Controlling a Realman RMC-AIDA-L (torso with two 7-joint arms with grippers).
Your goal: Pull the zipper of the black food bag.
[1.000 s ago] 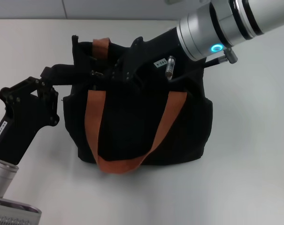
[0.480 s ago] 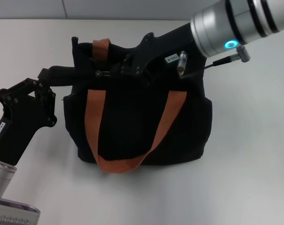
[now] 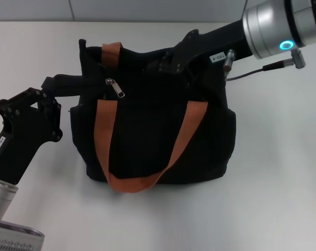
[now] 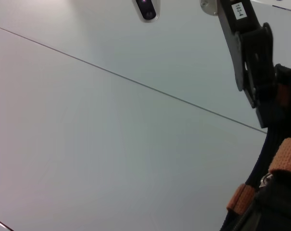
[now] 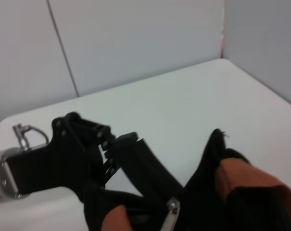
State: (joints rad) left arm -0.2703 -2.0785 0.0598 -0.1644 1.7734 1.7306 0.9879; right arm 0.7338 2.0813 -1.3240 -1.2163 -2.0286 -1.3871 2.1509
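Note:
The black food bag (image 3: 152, 136) stands upright on the white table, with orange-brown straps (image 3: 103, 136) down its front. The small silver zipper (image 3: 115, 87) hangs loose near the top left of the bag, by the left strap; it also shows in the right wrist view (image 5: 171, 212). My left gripper (image 3: 82, 82) is shut on the bag's upper left edge, and the right wrist view shows it (image 5: 152, 183) clamping the fabric. My right gripper (image 3: 167, 61) hovers shut over the bag's top right, well away from the zipper and holding nothing.
The white table (image 3: 272, 198) stretches around the bag on all sides. A grey wall (image 3: 121, 8) rises behind the table's far edge. My right arm's silver wrist (image 3: 283, 26) reaches in from the upper right.
My right gripper has let go of the zipper and drawn back to the right along the bag's top. The zipper now hangs down. The left gripper has kept its hold.

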